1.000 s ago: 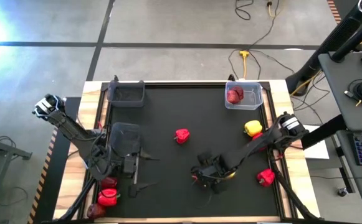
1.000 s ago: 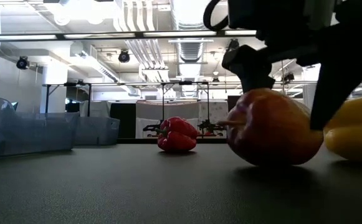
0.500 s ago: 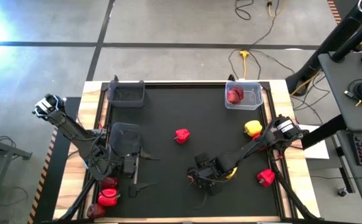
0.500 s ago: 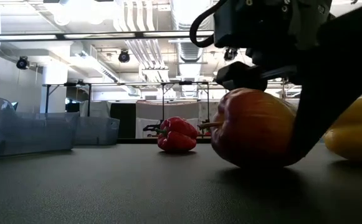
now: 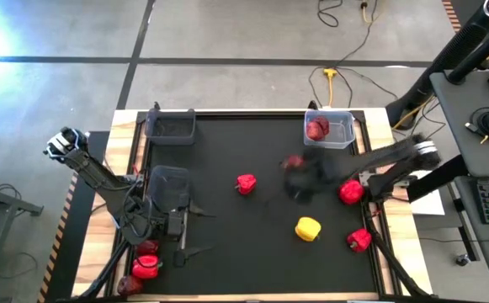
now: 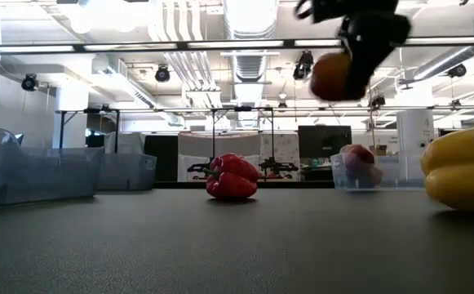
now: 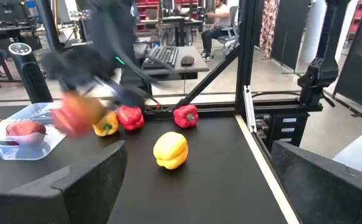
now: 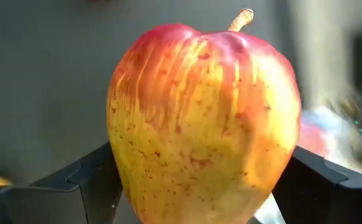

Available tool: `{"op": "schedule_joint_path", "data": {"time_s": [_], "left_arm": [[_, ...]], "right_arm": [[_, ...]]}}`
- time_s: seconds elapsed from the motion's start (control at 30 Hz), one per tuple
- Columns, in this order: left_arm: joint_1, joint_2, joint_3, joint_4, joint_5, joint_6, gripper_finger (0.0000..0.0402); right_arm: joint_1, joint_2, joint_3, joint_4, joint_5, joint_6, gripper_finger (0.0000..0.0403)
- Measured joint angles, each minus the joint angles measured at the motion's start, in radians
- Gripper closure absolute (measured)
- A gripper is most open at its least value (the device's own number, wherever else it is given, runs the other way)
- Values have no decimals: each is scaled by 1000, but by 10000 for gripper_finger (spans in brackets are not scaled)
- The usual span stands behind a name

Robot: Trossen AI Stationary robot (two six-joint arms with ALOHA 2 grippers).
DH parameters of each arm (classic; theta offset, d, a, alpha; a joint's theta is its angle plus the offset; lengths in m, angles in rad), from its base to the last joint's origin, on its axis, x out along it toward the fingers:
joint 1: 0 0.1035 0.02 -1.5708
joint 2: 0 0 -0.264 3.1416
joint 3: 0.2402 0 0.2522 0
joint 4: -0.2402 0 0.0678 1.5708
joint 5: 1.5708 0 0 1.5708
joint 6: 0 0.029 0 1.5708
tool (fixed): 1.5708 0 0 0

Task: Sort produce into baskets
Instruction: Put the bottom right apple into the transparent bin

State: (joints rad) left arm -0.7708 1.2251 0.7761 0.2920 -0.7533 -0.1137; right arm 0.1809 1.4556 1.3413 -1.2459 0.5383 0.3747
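Observation:
My right gripper, blurred over the table's middle right, is shut on a red-and-yellow apple high above the table. A yellow pepper and a red pepper lie on the black table. The clear basket at the far right holds a maroon fruit. Two dark baskets stand at the left. My left gripper waits open beside the nearer dark basket, holding nothing. My right gripper pinches the apple between its two fingers, one on each opposite side of its lower half. In the low view the fingers come at it from above, slanting. The apple is lifted clear of the table; its stem shows in the wrist view.
Two red peppers lie by the right edge, and another yellow pepper sits beside one of them. Several red pieces lie at the near left corner. Bare black table lies between the red pepper and the left baskets.
My right gripper has risen from the near middle of the table and swung toward the far right, toward the clear basket, rolling as it went. The apple has gone with it, from resting on the table to lifted clear. The yellow pepper beside it has stayed.

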Motion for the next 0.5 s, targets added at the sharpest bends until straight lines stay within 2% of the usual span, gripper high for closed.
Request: {"op": "schedule_joint_path", "data": {"time_s": [0.1, 0.27, 0.37, 0.5], "left_arm": [[0, 3, 0, -3, 0, 0, 24], [2, 18, 0, -4, 0, 8, 24], [3, 23, 0, -4, 0, 29, 24], [3, 23, 0, -3, 0, 30, 24]], "right_arm": [[-135, -130, -55, -52, 84, 113, 86], [-435, -279, -176, -20, 92, 214, 86], [-611, -315, -268, 99, 73, 124, 86], [-800, -317, -389, 321, -66, -33, 74]]}}
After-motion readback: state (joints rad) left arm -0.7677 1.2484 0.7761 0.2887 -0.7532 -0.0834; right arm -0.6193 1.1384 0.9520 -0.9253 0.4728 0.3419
